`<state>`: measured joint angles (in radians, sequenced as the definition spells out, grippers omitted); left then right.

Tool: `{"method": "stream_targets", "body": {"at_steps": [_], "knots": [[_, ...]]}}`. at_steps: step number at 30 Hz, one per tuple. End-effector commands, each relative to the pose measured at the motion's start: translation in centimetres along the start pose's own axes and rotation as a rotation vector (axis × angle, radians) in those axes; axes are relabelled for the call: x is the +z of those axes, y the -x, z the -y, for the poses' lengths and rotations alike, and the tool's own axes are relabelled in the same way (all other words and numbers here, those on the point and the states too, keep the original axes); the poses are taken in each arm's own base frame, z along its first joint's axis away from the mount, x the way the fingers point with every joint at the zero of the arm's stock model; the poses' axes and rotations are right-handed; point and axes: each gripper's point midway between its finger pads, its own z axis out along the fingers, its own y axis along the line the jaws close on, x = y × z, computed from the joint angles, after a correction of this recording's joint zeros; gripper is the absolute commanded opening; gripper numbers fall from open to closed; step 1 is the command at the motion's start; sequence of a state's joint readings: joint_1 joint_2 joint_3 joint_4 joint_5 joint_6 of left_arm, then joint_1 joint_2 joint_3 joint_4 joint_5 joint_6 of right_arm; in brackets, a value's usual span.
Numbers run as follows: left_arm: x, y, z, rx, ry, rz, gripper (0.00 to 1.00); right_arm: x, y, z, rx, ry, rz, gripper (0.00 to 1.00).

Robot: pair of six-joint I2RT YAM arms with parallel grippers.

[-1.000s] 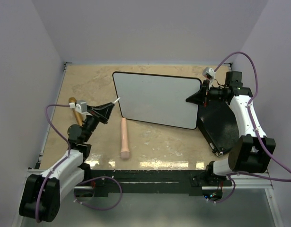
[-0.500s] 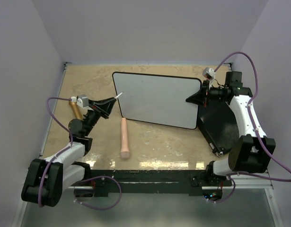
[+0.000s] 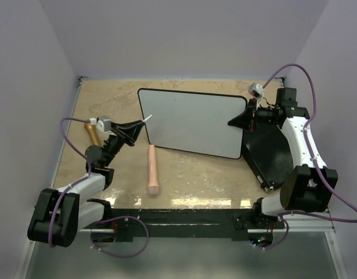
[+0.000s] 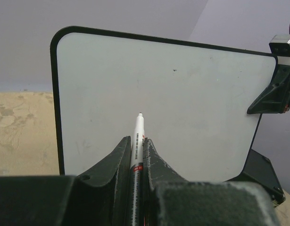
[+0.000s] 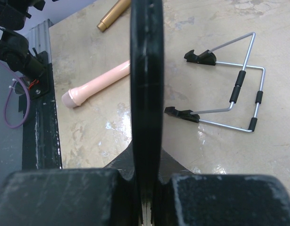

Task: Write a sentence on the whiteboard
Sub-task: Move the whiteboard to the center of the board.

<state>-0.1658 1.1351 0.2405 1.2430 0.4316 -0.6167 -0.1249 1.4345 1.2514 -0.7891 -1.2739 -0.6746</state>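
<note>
1. I am reading the left jaws as clamped together on the slim white marker (image 4: 137,134). Its tip is pointing ahead at the large glossy white rectangular whiteboard with the thin black rim (image 4: 182,94). The tip is sitting near the face, but I cannot tell whether it is touching.
2. The right jaws are gripping the whiteboard's right-hand rim, shut on it, and holding it tilted up above the beige stone-patterned counter (image 3: 190,174) with its face toward the left arm. I cannot tell whether its lower edge is resting on anything.
3. No sentence is showing: the face is bare apart from 1 small dark speck, so I am judging the writing as not yet begun.
4. In the left wrist view the tip is aiming low and left of centre. I am planning to start nearer the upper left corner, leaving room for 2 lines.
5. I am favouring light pressure, since the whiteboard is gripped at 1 edge only and could swing away under a hard push.
6. I am planning slow strokes, lifting the tip cleanly between letters so they are not smearing.
7. I am minding the left elbow over the pale pink cylinder (image 3: 152,170) and the gold-brown cylinder (image 3: 92,132) lying nearby. The flat black rectangular case (image 3: 271,151) is lying on the right arm's side, and the silver wire stand is behind the whiteboard.
</note>
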Motion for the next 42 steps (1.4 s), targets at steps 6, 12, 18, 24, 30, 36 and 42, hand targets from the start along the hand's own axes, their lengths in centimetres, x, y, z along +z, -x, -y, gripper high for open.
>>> {"method": "stream_targets", "body": {"at_steps": [6,12,18,24,30,36,42], "knots": [[0.96,2.84,1.30,0.122,-0.083,0.094,0.00,-0.14,-0.91,0.77,-0.020,-0.042,-0.045,0.00],[1.06,2.67,1.36,0.137,-0.098,0.092,0.00,-0.18,-0.83,0.73,-0.021,-0.040,-0.042,0.00],[1.28,2.52,1.13,0.146,-0.100,0.094,0.00,-0.17,-0.79,0.51,-0.023,-0.035,-0.042,0.00],[1.84,2.58,1.19,0.143,-0.119,0.095,0.00,-0.18,-0.67,0.35,-0.026,-0.030,-0.037,0.00],[1.71,2.37,1.19,0.156,-0.122,0.090,0.00,-0.18,-0.79,0.54,-0.023,-0.036,-0.042,0.00],[1.51,2.67,1.54,0.174,-0.138,0.111,0.00,-0.17,-0.82,0.60,-0.022,-0.037,-0.043,0.00],[1.23,2.97,1.87,0.163,-0.146,0.137,0.00,-0.22,-0.86,0.68,-0.023,-0.041,-0.045,0.00]]}}
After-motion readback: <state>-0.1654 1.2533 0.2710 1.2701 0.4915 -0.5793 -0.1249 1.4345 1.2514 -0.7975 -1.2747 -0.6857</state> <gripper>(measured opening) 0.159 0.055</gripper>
